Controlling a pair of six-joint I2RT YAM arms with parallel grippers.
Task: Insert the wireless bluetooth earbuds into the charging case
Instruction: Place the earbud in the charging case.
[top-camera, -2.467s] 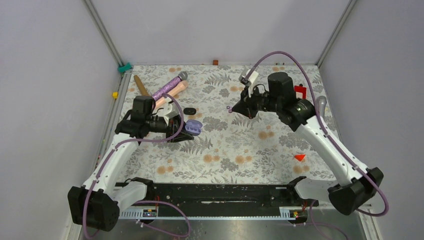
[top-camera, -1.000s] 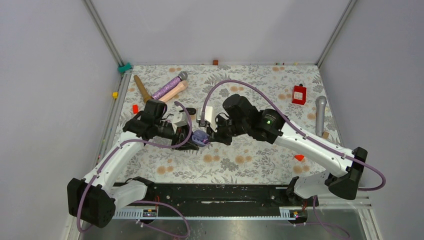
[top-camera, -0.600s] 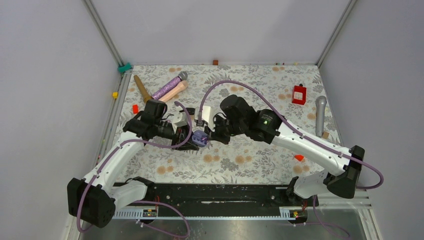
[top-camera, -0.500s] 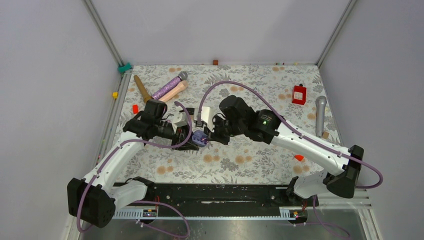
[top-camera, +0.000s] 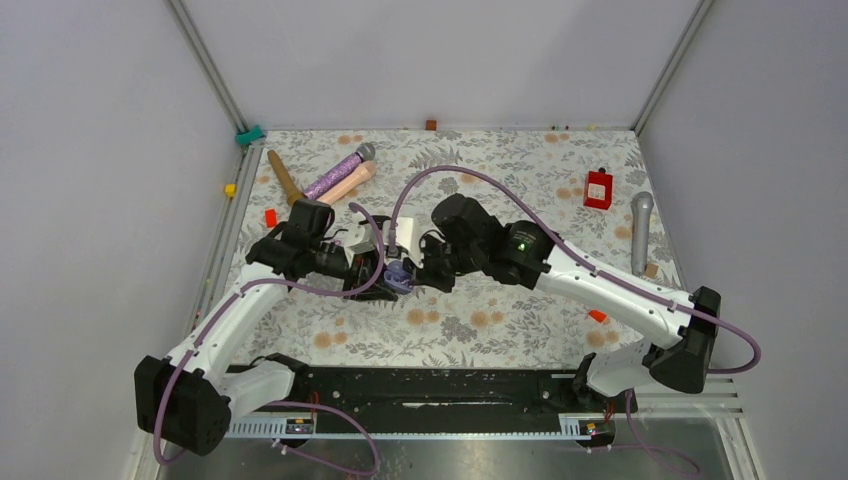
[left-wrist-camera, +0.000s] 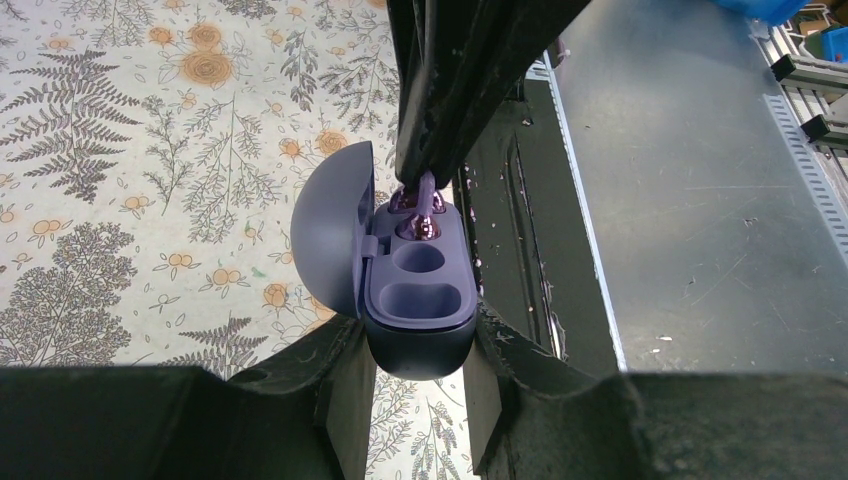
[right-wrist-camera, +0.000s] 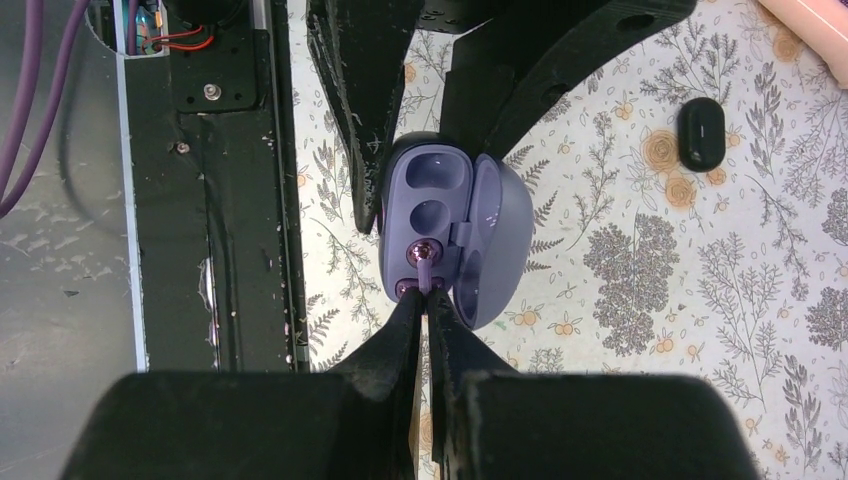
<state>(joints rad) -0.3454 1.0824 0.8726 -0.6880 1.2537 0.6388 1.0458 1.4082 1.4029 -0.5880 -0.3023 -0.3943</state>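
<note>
Just left of the table's centre: left gripper (left-wrist-camera: 420, 342) clamps the open charging case (left-wrist-camera: 420, 292), right gripper (right-wrist-camera: 428, 303) pinches a purple earbud (right-wrist-camera: 426, 262) at its socket; insertion step, next needs straight push, then release.

Crowding over the case at mid-table; open cloth lying to the near-right.

The left gripper (left-wrist-camera: 418, 335) is clamping the charging case (left-wrist-camera: 420, 300) on both flanks, closing off side approach. The raised lid (right-wrist-camera: 495, 235) is walling the side facing the small black case (right-wrist-camera: 701, 133). The right gripper (right-wrist-camera: 425, 298), pinching a purple earbud (right-wrist-camera: 424, 265), is filling the space above one end, leaving two sockets (right-wrist-camera: 432, 195) reachable only from above. A purple cable (top-camera: 440, 180) is arching over the wrists. Microphones (top-camera: 340, 177) are taking up the far-left corner, and a red box (top-camera: 598, 188) and a grey microphone (top-camera: 640, 230) are lining the right edge.
</note>
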